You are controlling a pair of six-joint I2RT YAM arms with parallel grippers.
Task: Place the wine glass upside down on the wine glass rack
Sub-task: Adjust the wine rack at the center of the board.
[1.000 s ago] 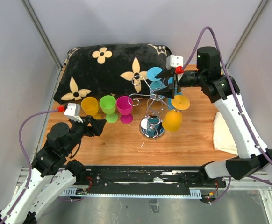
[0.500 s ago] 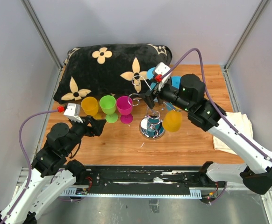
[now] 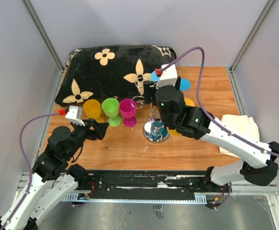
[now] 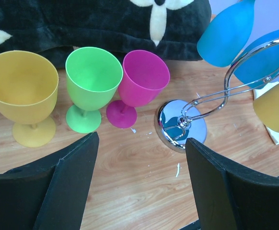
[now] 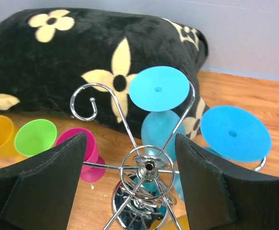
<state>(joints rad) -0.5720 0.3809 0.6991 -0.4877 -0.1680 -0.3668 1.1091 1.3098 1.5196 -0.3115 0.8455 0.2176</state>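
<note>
Magenta wine glass [image 4: 144,76] stands left of the wine glass rack [image 5: 146,166]; left pincer [image 4: 142,140] and right pincer [image 5: 130,139] gape empty; best grip its stem squarely.

No legible text, label, brand or number anywhere.

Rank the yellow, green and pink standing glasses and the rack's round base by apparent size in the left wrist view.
1. yellow glass, though it may just be nearer the camera.
2. green glass and pink glass: alike, unranked.
3. rack's round base.
</note>
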